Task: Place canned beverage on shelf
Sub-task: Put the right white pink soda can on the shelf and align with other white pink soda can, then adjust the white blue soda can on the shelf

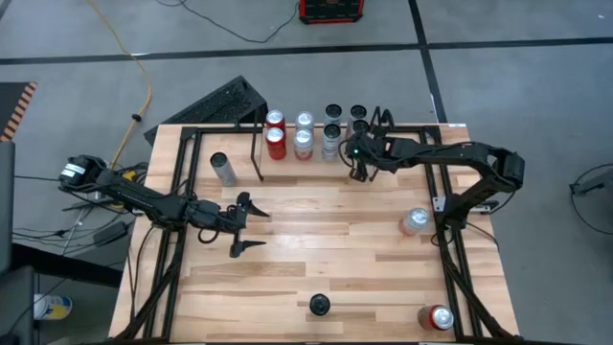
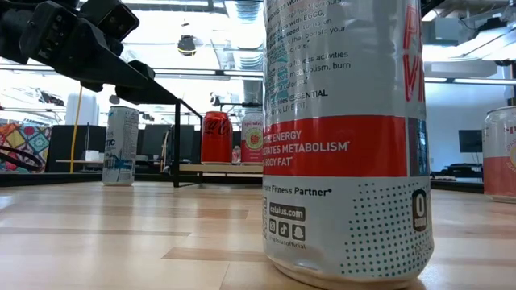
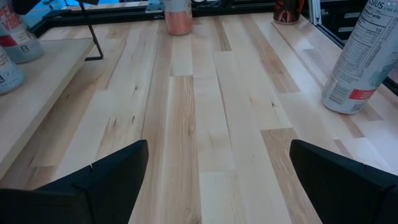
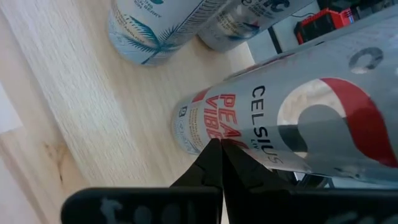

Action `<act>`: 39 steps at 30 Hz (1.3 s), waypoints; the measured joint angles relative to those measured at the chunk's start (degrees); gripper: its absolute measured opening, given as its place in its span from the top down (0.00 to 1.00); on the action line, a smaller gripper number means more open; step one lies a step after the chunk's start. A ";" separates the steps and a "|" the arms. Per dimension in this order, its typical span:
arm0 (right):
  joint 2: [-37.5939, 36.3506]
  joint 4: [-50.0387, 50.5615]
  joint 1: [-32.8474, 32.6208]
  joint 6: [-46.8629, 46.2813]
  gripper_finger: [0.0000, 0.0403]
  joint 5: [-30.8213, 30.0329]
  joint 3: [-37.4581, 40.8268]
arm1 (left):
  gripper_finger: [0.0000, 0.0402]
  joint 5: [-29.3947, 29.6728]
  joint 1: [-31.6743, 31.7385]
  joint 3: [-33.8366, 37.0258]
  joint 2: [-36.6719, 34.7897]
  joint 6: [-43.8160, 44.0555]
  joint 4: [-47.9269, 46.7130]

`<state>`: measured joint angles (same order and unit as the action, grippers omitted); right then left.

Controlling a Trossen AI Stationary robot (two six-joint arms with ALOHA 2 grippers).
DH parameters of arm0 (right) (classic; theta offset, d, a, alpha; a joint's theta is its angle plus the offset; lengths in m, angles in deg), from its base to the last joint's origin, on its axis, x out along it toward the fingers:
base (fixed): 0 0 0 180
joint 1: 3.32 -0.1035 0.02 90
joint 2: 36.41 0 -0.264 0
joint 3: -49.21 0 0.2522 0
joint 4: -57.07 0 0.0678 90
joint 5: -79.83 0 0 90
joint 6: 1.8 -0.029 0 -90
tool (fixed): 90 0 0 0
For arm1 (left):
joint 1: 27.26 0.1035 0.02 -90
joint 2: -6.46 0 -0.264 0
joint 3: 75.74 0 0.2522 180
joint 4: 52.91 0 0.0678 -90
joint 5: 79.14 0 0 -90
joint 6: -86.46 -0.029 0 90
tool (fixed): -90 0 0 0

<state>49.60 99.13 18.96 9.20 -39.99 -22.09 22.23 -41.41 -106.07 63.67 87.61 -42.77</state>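
Where it stands, shelf (image 1: 316, 134) pale wood, black wire legs.

Two dark jointed arms, black cables, white-labelled left arm (image 1: 73, 173) base.

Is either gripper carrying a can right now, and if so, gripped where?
Neither. The left gripper hangs open over bare table; the right gripper is shut empty, fingertips meeting beside a Celsius can on the shelf.
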 joint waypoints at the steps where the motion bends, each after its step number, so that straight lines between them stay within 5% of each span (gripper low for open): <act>1: 0.00 0.00 0.00 0.00 0.95 -0.02 0.00 | 0.06 0.00 -0.01 0.00 0.00 -0.01 0.00; 11: 0.02 4.97 -5.71 -1.78 0.95 1.46 -1.42 | 0.06 0.00 0.00 0.00 0.00 -0.23 -0.40; 19: 0.00 -4.81 -12.30 -0.55 0.95 1.50 -4.41 | 0.06 0.00 0.00 0.00 0.00 -0.89 -0.44; 39: 4.42 -16.92 -6.29 1.51 0.95 5.29 -4.42 | 0.06 -0.17 0.00 0.00 0.00 0.09 -0.44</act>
<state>54.02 82.21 12.67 10.71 -34.70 -26.50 22.06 -41.41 -106.07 63.67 87.70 -43.20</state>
